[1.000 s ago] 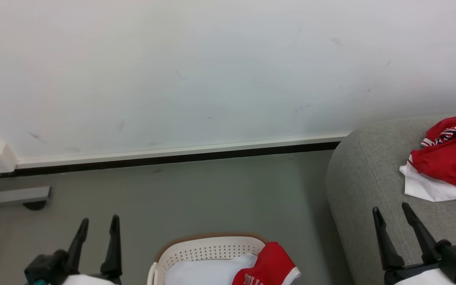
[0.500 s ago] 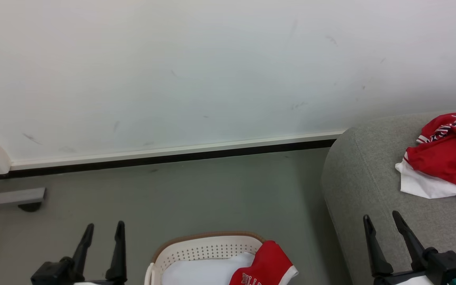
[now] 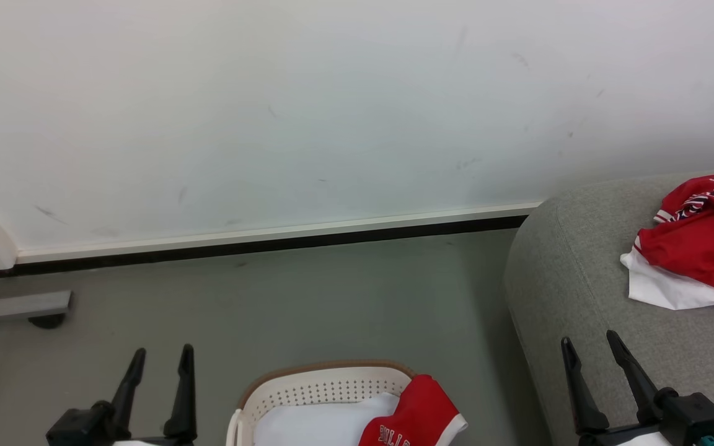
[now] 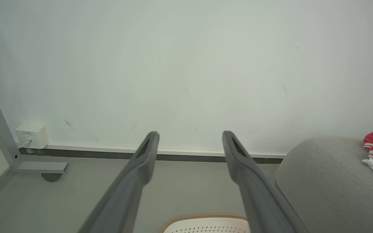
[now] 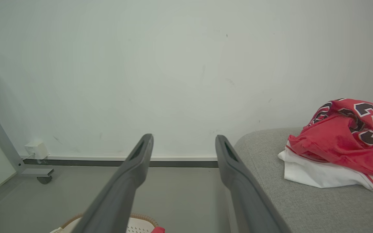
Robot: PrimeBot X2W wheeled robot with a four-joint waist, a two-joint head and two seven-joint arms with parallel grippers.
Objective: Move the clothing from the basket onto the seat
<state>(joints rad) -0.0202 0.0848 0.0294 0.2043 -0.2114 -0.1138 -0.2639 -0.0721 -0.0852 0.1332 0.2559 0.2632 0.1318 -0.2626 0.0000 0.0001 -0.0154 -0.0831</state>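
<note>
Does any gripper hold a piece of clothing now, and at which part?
Nothing is held. The left gripper and the right gripper are both open and empty.

Red jersey (image 3: pixel 698 251) with white trim and black-white lettering, plain white garment (image 3: pixel 661 292), light grey sofa (image 3: pixel 571 272), cream perforated basket (image 3: pixel 320 389) with brown rim, grey floor (image 3: pixel 332 297), faintly scuffed white wall (image 3: pixel 332 111)

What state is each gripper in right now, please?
Left gripper: open, holding nothing.
Right gripper: open, holding nothing.
</note>
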